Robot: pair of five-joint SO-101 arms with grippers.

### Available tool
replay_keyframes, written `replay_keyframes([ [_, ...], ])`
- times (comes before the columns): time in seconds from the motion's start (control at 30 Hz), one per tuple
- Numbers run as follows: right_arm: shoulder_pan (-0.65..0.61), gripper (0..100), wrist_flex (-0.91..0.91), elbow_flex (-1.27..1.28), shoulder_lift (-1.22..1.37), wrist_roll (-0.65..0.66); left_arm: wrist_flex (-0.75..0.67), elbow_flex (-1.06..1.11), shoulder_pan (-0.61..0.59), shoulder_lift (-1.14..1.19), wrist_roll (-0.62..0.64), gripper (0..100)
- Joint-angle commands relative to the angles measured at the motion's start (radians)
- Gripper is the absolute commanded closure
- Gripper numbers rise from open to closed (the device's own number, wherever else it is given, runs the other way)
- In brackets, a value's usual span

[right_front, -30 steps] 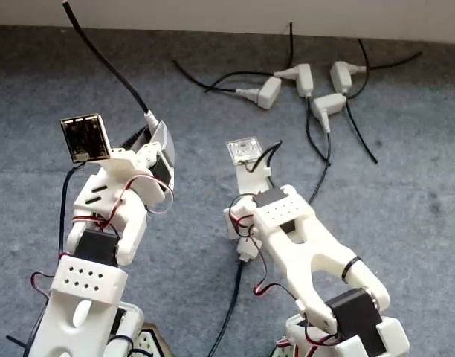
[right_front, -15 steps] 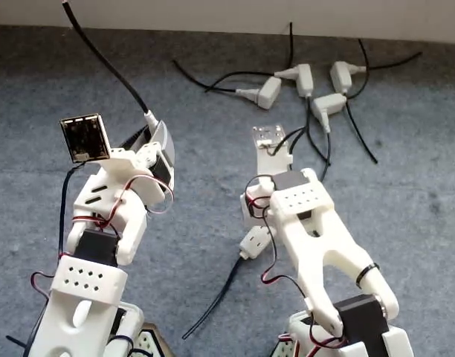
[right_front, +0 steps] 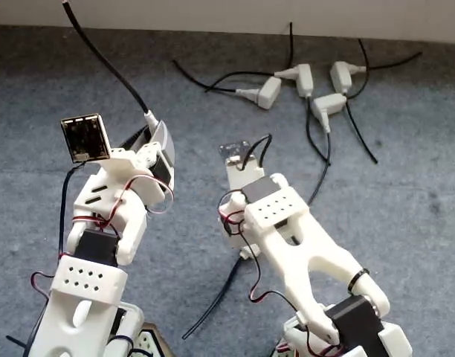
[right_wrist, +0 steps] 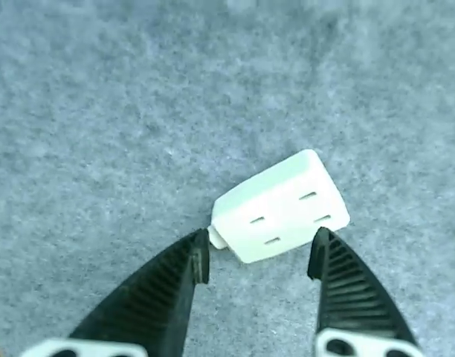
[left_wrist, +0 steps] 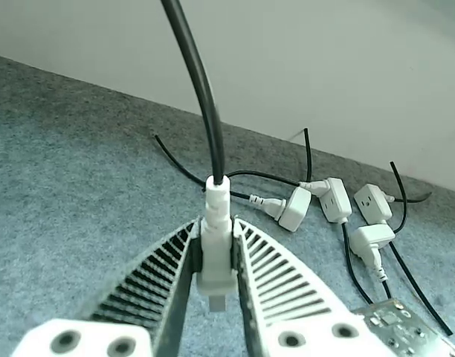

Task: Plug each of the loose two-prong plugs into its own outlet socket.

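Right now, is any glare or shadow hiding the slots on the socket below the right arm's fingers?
Right wrist view: no; the socket is evenly lit, its four slots plain and dark, the open fingers casting no shadow across it. High view: soft light, only faint shadows on the carpet.

Left hand [left_wrist: 216, 229] clamped, right hand [right_wrist: 261, 249] spread apart.

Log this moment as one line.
left gripper: shut on plug, raised off carpet | right gripper: open above outlet socket | plug: not yet inserted
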Motion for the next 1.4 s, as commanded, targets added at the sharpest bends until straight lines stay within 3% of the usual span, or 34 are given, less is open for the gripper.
replay_keyframes([
  [0.0, -0.013, 77.8, 0.008, -0.036, -0.038, 0.017, -0.023, -0.002, 0.016, 0.001, -0.005, 99],
  [0.43, 0.084, 77.8, -0.062, 0.027, -0.022, 0.020, -0.023, -0.002, 0.016, 0.002, -0.006, 99],
  [0.63, 0.082, 77.6, -0.053, 0.021, 0.104, 0.020, -0.023, -0.002, 0.016, 0.002, -0.006, 99],
  [1.07, 0.243, 77.6, 0.150, -0.197, 0.174, 0.092, -0.029, 0.007, 0.016, 0.002, -0.008, 99],
  [1.37, 0.352, 77.6, 0.318, -0.286, 0.182, 0.255, -0.229, 0.114, 0.016, 0.002, -0.003, 99],
])
